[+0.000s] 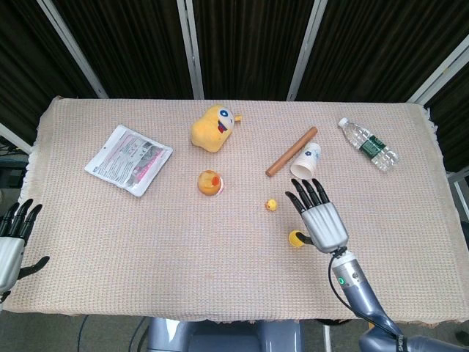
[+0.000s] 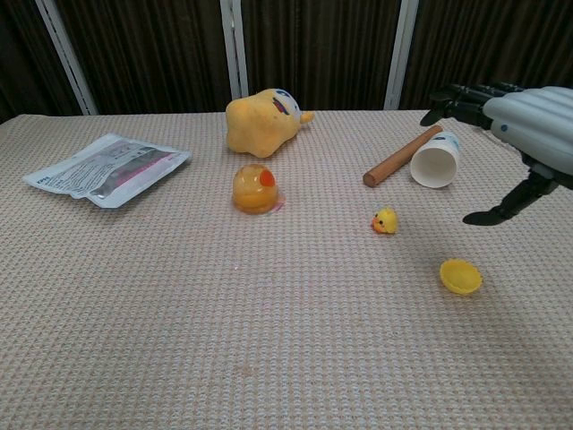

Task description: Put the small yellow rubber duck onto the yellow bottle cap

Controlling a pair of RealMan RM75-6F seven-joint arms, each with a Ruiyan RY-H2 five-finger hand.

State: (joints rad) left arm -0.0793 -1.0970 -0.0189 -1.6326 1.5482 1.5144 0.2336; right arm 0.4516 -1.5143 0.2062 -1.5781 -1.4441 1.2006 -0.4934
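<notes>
Small yellow rubber duck (image 1: 271, 205) sits on the beige woven table cover (image 1: 146, 235), just beside the right hand's fingertips (image 1: 299, 198) and apart from them.

By size, first comes the right hand (image 1: 319, 218), released and holding nothing, fingers apart, hovering above the cloth. The left hand (image 1: 12, 238) hangs at the table's near left edge, fingers also spread and empty. A yellow plush toy (image 1: 213, 127) lies at the back. Last, the round yellow bottle cap (image 2: 460, 276) lies near the duck, partly hidden under the right hand in the head view.
</notes>
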